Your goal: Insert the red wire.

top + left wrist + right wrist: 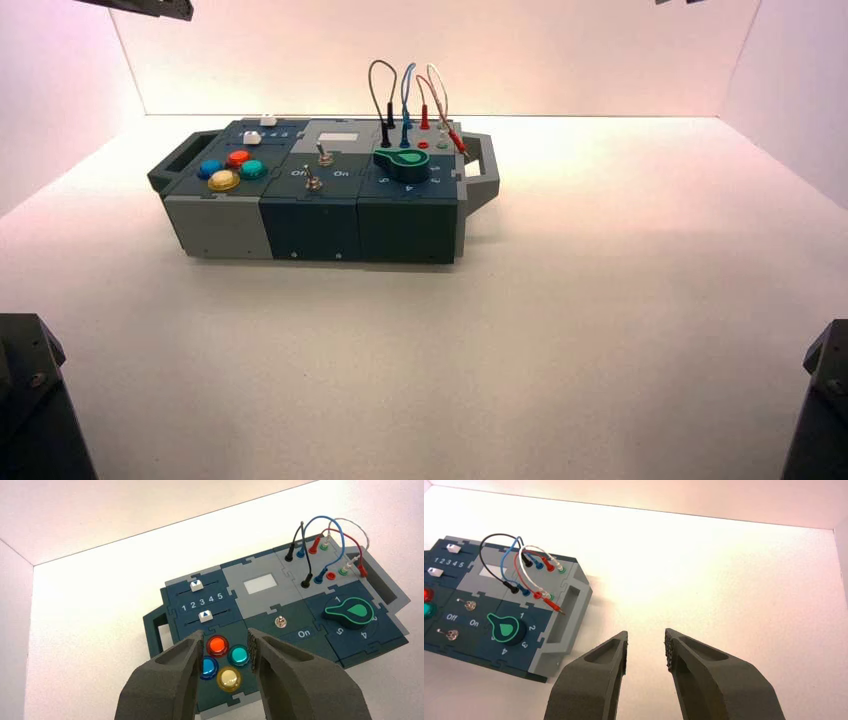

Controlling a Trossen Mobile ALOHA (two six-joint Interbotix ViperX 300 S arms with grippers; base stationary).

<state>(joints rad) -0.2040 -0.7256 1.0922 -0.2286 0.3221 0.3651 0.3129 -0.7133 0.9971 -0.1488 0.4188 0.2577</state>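
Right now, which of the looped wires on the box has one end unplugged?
The red wire: its far plug sits in a socket, while its near plug lies loose by the box's right handle, beside an empty red socket.

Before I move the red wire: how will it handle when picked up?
The red wire looks thin and looped, so probably floppy. Its far plug sits in a socket, likely anchoring that end; the loose plug may swing.

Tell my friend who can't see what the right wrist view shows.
A red wire has one plug loose by the box's grey handle, its red socket empty. The right claw is open over bare table.
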